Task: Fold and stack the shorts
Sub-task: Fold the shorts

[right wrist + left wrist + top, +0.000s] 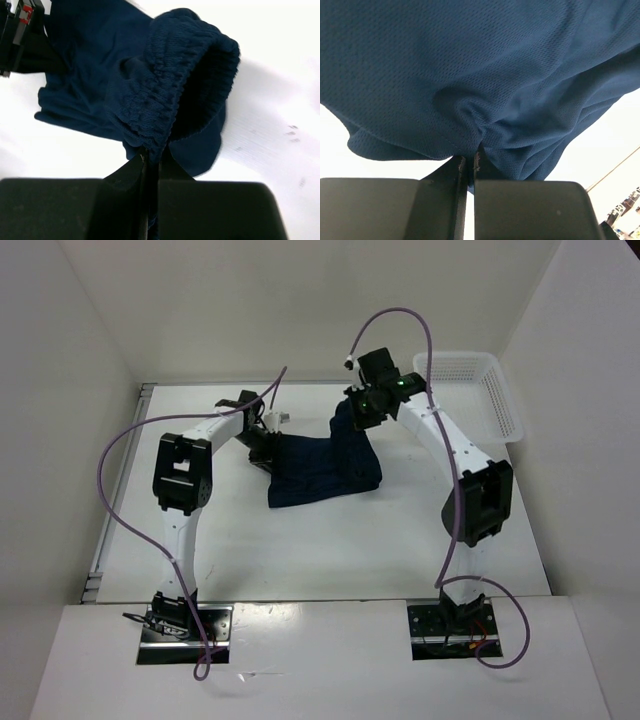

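The dark navy shorts (325, 468) lie rumpled on the white table between the two arms. My left gripper (262, 447) is at their left edge, shut on a pinch of the thin mesh fabric (470, 135), which bunches into folds right at the jaws (469, 159). My right gripper (362, 412) is at their far right corner, shut on the ribbed elastic waistband (170, 95), lifted well off the table so the band hangs as an open loop above the closed fingers (152, 157).
A white mesh plastic basket (480, 390) stands at the back right, partly beyond the table corner. Purple cables (120, 490) loop from both arms. White walls close in the table at the back and both sides.
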`<state>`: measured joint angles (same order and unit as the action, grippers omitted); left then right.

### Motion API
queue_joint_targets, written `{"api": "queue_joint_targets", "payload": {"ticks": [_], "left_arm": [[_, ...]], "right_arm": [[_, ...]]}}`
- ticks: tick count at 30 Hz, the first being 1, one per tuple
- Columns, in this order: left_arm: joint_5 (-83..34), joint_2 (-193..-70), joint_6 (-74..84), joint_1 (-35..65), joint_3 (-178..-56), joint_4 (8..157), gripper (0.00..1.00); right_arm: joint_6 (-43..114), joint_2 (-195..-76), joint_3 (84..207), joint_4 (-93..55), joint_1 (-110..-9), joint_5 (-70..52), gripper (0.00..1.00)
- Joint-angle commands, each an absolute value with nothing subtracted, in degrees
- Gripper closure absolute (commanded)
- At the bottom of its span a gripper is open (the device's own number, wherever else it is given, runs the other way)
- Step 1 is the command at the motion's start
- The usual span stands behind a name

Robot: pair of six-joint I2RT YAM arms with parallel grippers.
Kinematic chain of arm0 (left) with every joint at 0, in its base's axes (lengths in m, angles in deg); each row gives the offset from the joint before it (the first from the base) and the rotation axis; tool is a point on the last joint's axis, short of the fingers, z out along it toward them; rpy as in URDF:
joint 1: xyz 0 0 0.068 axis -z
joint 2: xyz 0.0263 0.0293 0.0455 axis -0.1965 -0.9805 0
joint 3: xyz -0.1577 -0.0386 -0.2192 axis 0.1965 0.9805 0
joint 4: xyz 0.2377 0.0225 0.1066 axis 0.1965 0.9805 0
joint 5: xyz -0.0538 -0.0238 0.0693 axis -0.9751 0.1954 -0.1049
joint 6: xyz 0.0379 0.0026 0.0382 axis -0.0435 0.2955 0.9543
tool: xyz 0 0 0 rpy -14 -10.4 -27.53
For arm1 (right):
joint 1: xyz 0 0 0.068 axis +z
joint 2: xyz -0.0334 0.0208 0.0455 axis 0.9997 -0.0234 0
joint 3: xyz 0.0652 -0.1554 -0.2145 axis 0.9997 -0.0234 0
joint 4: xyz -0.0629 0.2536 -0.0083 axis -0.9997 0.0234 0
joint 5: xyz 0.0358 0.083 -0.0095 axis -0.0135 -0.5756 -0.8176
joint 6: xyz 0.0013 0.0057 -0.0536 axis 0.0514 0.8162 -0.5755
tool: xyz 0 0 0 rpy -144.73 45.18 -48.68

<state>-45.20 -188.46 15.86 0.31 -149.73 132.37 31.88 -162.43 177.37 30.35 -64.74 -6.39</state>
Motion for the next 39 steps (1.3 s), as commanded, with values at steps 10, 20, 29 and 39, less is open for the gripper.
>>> {"api": "queue_joint_targets", "payload": {"ticks": [10,20,29,39], "left_arm": [[-45.1,-192.6,16.6,1.1,-151.4,126.8,0.99],[-46.3,-192.6,16.6,1.1,-151.4,126.8,0.99],[-44.3,-191.5,16.6,1.1,-150.9,126.3,0.94],[-38.1,-187.4,16.6,-2.7,-149.3,126.3,0.53]], "right_arm": [[37.7,-176.1,193.0,31.6,-55.3,-5.2,1.00],[39.3,-179.3,197.8,31.6,-51.9,-4.7,1.00],[39.9,-186.3,200.4,31.6,-49.6,-5.7,0.96],[36.3,-185.8,200.5,30.0,-47.9,-23.8,0.42]]}}
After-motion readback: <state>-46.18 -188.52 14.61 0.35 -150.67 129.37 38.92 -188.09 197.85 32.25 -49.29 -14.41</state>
